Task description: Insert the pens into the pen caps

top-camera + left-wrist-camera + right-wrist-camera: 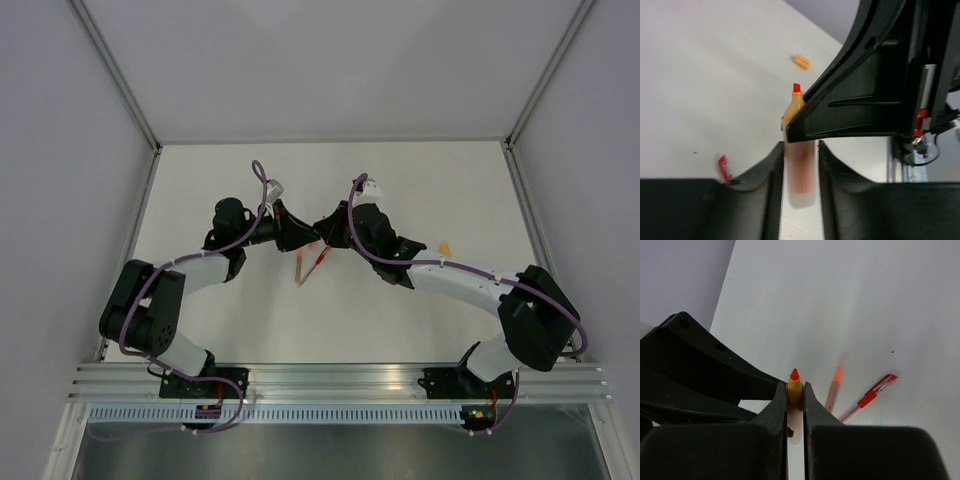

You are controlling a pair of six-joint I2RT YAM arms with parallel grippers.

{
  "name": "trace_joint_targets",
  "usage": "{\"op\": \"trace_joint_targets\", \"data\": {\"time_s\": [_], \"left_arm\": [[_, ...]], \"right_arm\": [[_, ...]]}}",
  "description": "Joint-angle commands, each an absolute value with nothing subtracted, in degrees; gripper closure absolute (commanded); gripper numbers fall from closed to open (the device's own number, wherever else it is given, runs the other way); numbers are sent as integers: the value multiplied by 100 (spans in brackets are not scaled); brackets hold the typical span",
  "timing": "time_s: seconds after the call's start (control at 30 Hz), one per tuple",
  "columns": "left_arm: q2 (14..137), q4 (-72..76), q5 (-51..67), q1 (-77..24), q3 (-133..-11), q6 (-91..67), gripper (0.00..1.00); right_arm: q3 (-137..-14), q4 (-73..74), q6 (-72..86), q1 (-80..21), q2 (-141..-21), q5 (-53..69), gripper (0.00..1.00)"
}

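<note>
An orange pen (801,175) with a red nib (794,374) hangs above the table between both grippers. My right gripper (795,390) is shut on its yellow-orange neck just below the nib. My left gripper (801,150) is open around its pale orange barrel, and the blunt end pokes out behind the fingers. In the top view the left gripper (298,238) and right gripper (324,232) meet tip to tip at mid-table. A small orange pen cap (801,61) lies alone on the table to the right (445,248).
An orange-pink pen (834,387) and a red pen (869,398) lie side by side on the white table just below the grippers (303,270). The red pen's end (725,167) shows beside my left finger. Grey walls and metal rails bound the table.
</note>
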State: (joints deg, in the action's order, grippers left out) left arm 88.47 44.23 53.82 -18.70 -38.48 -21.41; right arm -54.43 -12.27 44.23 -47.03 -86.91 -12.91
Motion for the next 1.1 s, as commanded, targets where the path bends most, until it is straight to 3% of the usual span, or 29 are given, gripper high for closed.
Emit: {"op": "trace_joint_targets", "data": {"time_s": [0.0,0.03,0.1,0.2,0.23,0.43,0.7,0.97,1.07], "left_arm": [[8807,5622,6176,-2065,-3640,-2907,59],[8824,6695,6300,-2196,-3482,-3388,44],[8964,7747,6381,-2346,-3165,-4022,35],[9367,9129,6398,-2557,-3348,-5541,33],[9465,9506,6512,-2636,-3444,-6277,2],[9098,9483,6838,-2997,-3542,-6011,0],[9360,9510,7391,-3172,-3990,-7251,0],[8887,9466,7419,-3753,-3798,-6672,0],[8386,8511,7392,-3797,-3657,-5788,0]], "right_arm": [[-5459,-1687,4211,-4755,-8307,-801,100],[-5388,-1714,4097,-4764,-8166,-678,100],[-5142,-1714,3763,-4755,-7701,-326,100],[-5036,-1320,3446,-4755,-7165,-36,100],[-4993,-1188,3393,-4764,-7024,-18,100],[-4983,-547,2989,-4764,-6075,473,100],[-5203,325,2646,-4764,-5450,1081,100],[-4879,598,2610,-4764,-5186,1108,100],[-4712,615,2637,-4755,-4993,1107,100]]}}
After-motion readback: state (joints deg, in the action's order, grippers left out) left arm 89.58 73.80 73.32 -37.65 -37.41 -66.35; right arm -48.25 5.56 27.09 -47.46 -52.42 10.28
